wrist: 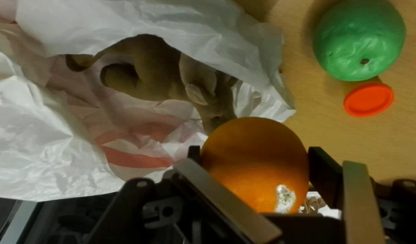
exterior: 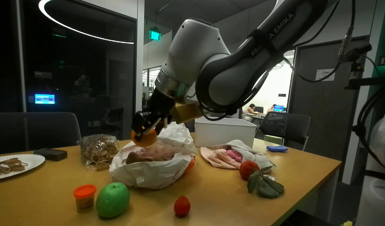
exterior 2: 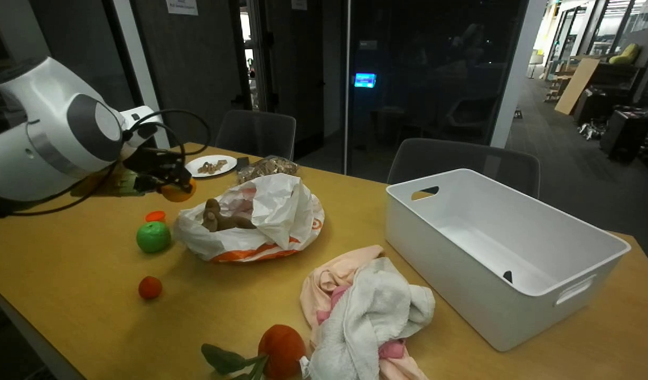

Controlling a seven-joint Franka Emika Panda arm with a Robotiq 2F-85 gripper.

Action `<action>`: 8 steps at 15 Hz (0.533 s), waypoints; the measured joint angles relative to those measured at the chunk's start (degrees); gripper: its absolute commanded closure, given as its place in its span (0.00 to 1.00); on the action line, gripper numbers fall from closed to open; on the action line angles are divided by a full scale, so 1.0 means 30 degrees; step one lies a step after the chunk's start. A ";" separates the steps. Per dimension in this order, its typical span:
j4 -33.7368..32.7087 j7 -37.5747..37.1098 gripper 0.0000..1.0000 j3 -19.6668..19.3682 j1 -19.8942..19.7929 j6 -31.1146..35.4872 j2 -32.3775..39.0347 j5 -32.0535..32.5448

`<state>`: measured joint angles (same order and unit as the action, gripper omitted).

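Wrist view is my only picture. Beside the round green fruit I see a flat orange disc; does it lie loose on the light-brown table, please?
Observer: No, an exterior view shows it as the lid on a small brownish cylindrical tub.
Operator: The gripper holds a round orange fruit; does any large container stand outside my picture?
Observer: Yes, both exterior views show a white rectangular plastic bin on the table.

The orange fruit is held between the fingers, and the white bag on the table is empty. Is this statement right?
Not fully: the white bag is not empty. The wrist view shows a brown animal figure lying in it. The orange fruit is indeed held between the fingers, and the bag is on the table.
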<state>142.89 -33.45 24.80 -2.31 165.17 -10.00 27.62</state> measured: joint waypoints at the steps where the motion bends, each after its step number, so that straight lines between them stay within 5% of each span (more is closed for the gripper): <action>1: -0.0081 -0.0906 0.46 0.0303 -0.0536 0.0000 0.0141 0.1275; 8: -0.1695 -0.9047 0.46 0.2063 -0.2888 -0.1514 0.2483 1.1258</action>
<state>137.80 -60.59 30.99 -10.97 160.63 -2.56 61.39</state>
